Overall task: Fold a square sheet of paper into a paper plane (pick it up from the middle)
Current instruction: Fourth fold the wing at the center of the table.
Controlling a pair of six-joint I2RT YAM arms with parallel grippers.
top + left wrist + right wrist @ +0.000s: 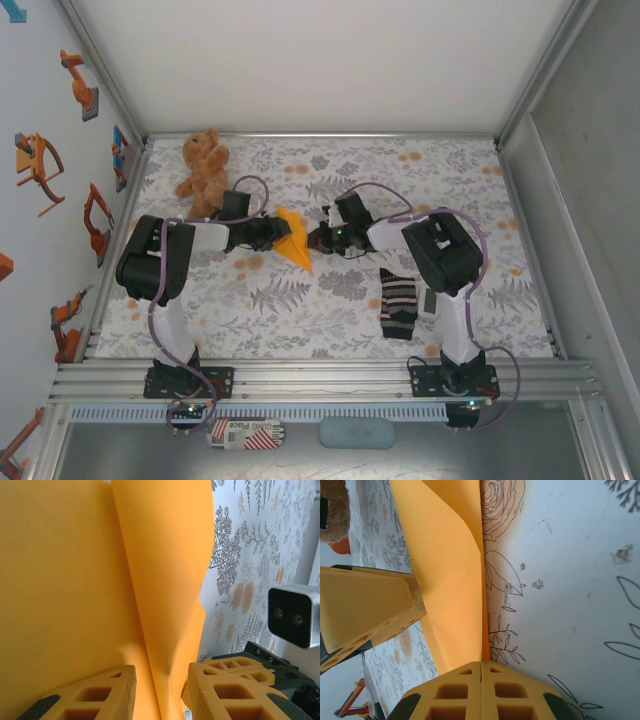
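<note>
Table (450, 310): paper plane (293, 240) lies mid-cloth between my arms, long axis far-to-near, point toward my bases. My right gripper (481, 667) is clenched on its creased edge. My left gripper (159, 675) is parted astride the raised fold; pinching or not, I cannot tell.

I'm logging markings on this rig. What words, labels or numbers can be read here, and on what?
"Place": on the red-and-white striped tag below the front rail; the word before it is too blurred to read.
Wall stickers: pictures, no words.
Sheet of paper: blank.
</note>
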